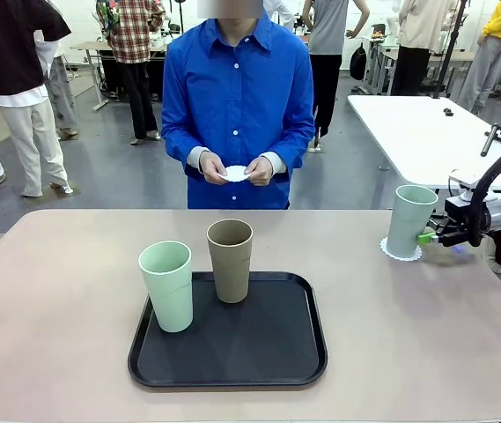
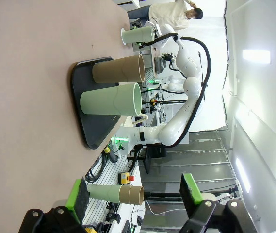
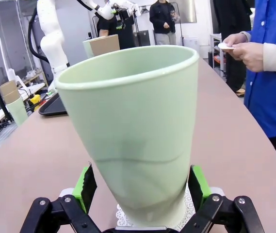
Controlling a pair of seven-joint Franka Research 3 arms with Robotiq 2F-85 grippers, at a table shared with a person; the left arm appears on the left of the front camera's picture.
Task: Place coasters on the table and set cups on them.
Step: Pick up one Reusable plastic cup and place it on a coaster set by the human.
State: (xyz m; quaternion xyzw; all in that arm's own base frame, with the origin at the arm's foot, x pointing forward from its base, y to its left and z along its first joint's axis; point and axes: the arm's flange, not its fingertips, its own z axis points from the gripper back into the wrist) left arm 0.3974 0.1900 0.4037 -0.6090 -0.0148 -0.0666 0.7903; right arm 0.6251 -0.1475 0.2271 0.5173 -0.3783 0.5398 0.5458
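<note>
Right gripper (image 3: 142, 190) spread astride 1 pale mint matte tumbler (image 3: 133, 126) standing on a white lacy paper doily (image 1: 401, 252) at frame right, left gripper (image 2: 134, 193) spread empty, olive-brown tumbler (image 1: 231, 260) and another mint tumbler (image 1: 167, 287) on the black tray (image 1: 276, 352) centre-frame.

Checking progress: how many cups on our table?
3: first mint cup and olive-brown cup on the black tray; second mint cup on a coaster, inside the open right gripper.
</note>
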